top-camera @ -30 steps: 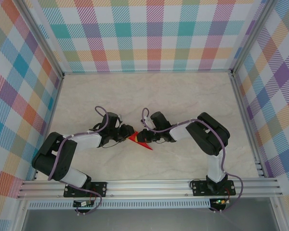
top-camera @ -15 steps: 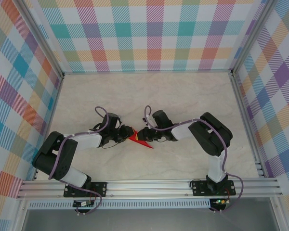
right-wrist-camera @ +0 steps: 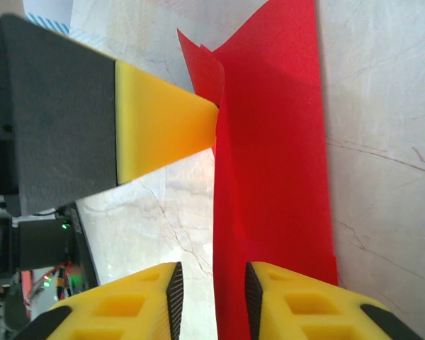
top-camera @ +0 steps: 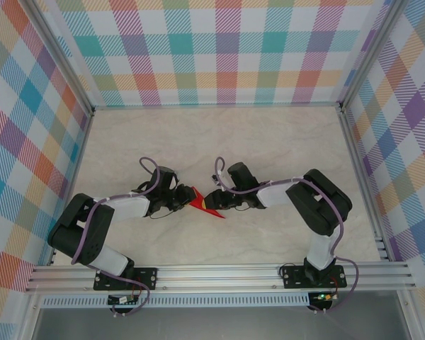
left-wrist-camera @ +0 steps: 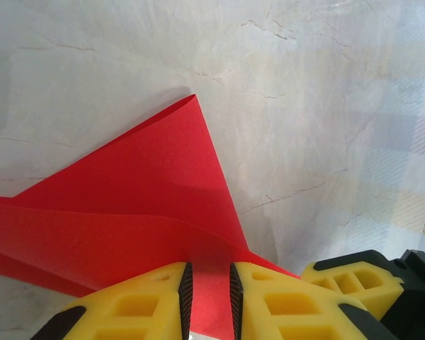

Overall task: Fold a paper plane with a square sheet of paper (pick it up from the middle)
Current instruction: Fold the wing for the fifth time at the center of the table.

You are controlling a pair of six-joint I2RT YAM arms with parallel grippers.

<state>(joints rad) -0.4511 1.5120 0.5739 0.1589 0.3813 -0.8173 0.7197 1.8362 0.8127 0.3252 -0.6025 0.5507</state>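
The pale marbled table (top-camera: pixel 269 134) is lying bare on all sides, with the checked walls (top-camera: pixel 219 49) standing well apart from my work and plenty of room toward the far edge. Between my two pincers, a little nearer than the middle of the table, the red paper (top-camera: pixel 212 212) is lying as a narrow, folded, pointed shape, plain bright red with sharp creases. Its long axis is running diagonally, the slim tip pointing near and to my right, the wider end lifting toward my left. My left pincer (left-wrist-camera: pixel 210 273) is standing slightly parted over that wider end, clamping nothing between its yellow pads. My right pincer (right-wrist-camera: pixel 214 273) is standing parted, pinching nothing, the paper's straight edge passing through its gap.
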